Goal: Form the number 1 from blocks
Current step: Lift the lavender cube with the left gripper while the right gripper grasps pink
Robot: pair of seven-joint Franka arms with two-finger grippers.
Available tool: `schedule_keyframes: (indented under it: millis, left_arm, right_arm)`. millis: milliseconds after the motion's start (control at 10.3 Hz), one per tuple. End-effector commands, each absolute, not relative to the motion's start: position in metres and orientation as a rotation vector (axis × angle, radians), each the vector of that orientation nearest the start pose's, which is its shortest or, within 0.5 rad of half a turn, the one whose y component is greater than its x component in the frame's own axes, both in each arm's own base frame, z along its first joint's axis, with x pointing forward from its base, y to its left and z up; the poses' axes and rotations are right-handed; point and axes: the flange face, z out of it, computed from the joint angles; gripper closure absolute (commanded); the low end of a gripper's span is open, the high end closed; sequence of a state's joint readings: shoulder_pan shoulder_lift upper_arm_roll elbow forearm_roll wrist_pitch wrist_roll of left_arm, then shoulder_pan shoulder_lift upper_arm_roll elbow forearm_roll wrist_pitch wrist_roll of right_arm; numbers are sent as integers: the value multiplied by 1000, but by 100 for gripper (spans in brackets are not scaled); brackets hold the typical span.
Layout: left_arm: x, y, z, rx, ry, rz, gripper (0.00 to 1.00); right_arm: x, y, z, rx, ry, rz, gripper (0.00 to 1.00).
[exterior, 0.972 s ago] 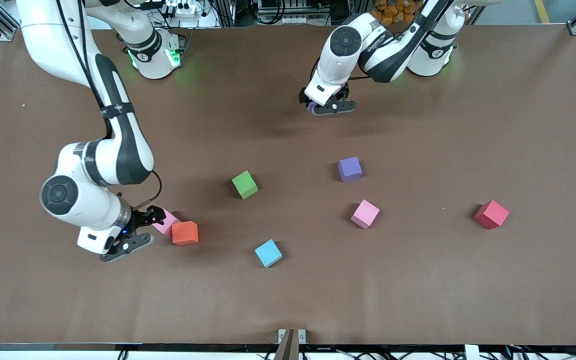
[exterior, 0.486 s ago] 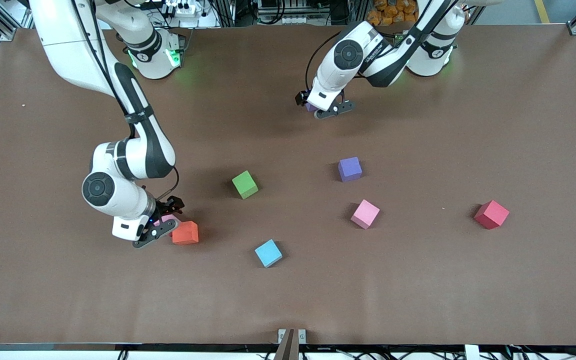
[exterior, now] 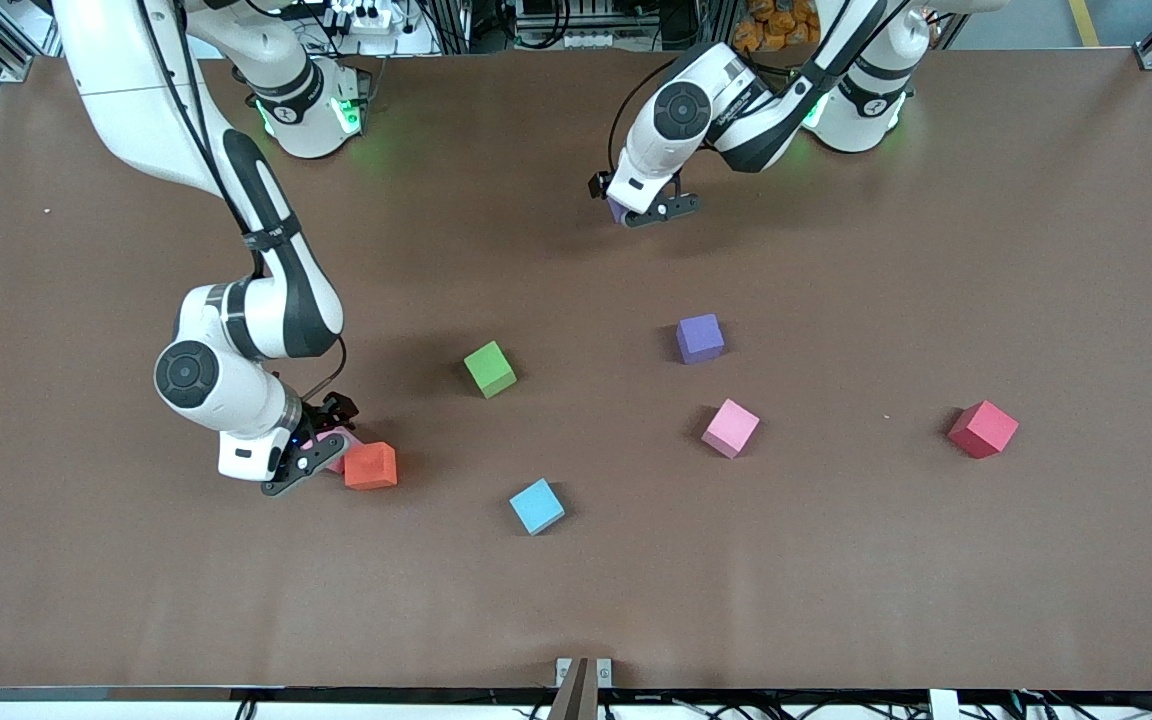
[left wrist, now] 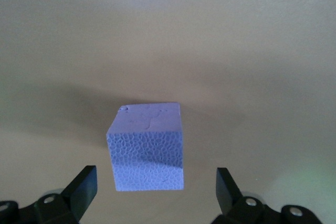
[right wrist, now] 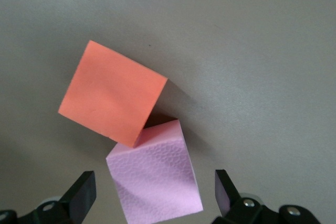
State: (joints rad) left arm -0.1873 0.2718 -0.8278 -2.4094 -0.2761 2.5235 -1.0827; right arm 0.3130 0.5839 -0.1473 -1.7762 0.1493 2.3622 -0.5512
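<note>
With both grippers spread, I centre the right gripper [right wrist: 152, 195] over the pink block [right wrist: 156, 179], sparing the touching orange block [right wrist: 111, 93], while the left gripper [left wrist: 156, 187] straddles a purple block [left wrist: 148, 148].

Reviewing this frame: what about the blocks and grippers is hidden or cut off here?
- Front view: the left gripper covers nearly all of its purple block.
- Front view: the right gripper hides most of the pink block touching the orange block.
- Both wrist views: picture edge cuts off the open fingers at the base.
</note>
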Motion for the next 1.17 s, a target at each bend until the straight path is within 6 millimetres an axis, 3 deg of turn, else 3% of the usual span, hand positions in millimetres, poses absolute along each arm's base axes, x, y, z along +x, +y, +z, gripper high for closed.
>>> schedule_keyframes:
  millis: [0,291,389,486,583,680,777,972,1069]
  left_arm:
    - [242,-420,218,-3150,-521,586,0]
    - [240,-420,210,-3141,-524,613,0]
    - [239,-419,208,-3140,-511,621,15]
    - [238,-419,204,-3137,-494,623,42]
    - [239,-419,204,-3136,-494,624,67]
    - [240,-419,206,-3143,-486,614,92]
    - [244,-422,213,-3161,-463,578,100]
    - [248,-433,234,-3210,-425,505,100]
    - [238,-447,245,-3238,-360,495,100]
  right_arm:
    - [647,114,223,-2964,-1010,-42,0]
    - [649,113,203,-2972,-1033,-75,0]
    - [649,112,204,-2973,-1029,-77,6]
    - [651,106,206,-2987,-1004,-80,37]
    - [653,98,212,-2997,-962,-89,61]
    - [655,90,216,-2990,-845,-110,73]
    - [655,88,227,-2967,-752,-128,73]
    - [648,77,254,-2968,-602,-107,72]
    - [637,79,273,-2974,-492,-120,71]
